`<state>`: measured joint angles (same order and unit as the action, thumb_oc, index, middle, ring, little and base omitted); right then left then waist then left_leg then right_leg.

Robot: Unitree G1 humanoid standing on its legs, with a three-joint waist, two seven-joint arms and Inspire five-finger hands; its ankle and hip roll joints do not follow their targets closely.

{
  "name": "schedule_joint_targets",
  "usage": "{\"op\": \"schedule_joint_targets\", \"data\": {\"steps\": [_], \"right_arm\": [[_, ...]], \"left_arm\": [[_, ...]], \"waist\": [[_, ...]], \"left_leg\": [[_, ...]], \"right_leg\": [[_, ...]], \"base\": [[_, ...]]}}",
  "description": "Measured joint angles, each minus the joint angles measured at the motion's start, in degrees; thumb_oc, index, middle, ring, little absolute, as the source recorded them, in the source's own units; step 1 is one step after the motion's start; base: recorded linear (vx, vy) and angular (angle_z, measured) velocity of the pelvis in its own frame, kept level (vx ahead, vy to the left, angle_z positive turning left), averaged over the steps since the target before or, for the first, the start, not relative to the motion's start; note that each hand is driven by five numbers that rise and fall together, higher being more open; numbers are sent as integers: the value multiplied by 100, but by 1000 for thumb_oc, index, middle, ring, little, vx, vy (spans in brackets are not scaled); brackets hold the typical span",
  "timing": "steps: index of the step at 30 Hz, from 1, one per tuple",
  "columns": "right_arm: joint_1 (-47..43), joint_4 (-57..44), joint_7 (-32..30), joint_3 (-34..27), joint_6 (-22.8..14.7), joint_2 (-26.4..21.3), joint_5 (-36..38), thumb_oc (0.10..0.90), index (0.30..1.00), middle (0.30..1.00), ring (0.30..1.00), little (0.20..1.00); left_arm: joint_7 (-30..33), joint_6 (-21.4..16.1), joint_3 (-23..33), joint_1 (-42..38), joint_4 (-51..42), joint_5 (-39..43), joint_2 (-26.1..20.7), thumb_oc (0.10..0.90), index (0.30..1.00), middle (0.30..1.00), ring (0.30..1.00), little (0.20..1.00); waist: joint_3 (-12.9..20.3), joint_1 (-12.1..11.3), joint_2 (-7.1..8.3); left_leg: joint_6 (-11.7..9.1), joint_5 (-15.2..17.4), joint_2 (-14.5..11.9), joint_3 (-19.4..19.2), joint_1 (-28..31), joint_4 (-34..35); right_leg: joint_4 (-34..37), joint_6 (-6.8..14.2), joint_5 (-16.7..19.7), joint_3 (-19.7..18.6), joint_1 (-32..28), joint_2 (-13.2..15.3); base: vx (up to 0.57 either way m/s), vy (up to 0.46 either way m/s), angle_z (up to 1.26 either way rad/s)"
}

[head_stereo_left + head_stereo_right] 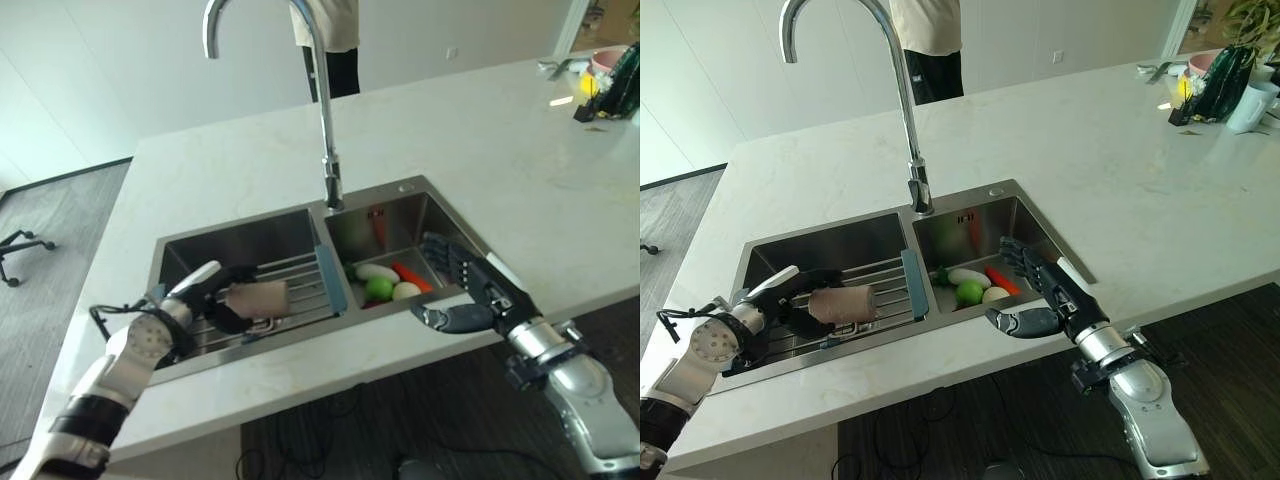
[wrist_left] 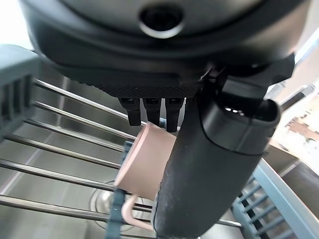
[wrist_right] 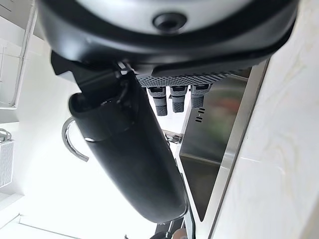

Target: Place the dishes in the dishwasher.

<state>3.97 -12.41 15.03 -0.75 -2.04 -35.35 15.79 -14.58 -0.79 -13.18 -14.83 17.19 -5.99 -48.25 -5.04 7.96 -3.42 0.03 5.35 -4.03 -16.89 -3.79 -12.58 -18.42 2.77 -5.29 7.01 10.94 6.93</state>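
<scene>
My left hand point(image 1: 790, 300) was open, reaching for a pink cup point(image 1: 843, 304) on its side on the rack point(image 1: 885, 290) in the left sink basin. My right hand point(image 1: 1045, 300) hovered spread at the right basin's point(image 1: 1030, 225) front rim, above vegetables point(image 1: 970, 285). A person point(image 1: 925, 40) stood beyond the surface point(image 1: 1090, 150).

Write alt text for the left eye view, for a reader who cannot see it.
The robot's open left hand reaches for a pink mug on the wire rack in the left basin of a steel double sink. Its open right hand hovers at the right basin, which holds vegetables.
</scene>
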Motion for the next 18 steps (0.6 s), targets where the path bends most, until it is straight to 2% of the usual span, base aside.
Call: {"op": "schedule_joint_targets", "data": {"steps": [9, 18], "right_arm": [[0, 0, 4, 0, 3, 0, -4, 800, 900, 900, 900, 900], [-2, 0, 6, 1, 4, -1, -5, 800, 900, 900, 900, 900]], "left_arm": [[-259, -444, -4, -4, -496, -381, -1, 800, 900, 900, 900, 900], [-360, -426, -19, -68, -378, -689, -14, 800, 900, 900, 900, 900]], "waist": [[-1, -10, 2], [-2, 0, 3]], "left_leg": [[-6, 5, -7, -7, 2, 4], [-26, 21, -25, -20, 21, 5]], "right_leg": [[17, -1, 3, -14, -13, -15], [31, -4, 0, -18, -15, -32]], "base": [[0, 0, 0], [0, 0, 0]]}}
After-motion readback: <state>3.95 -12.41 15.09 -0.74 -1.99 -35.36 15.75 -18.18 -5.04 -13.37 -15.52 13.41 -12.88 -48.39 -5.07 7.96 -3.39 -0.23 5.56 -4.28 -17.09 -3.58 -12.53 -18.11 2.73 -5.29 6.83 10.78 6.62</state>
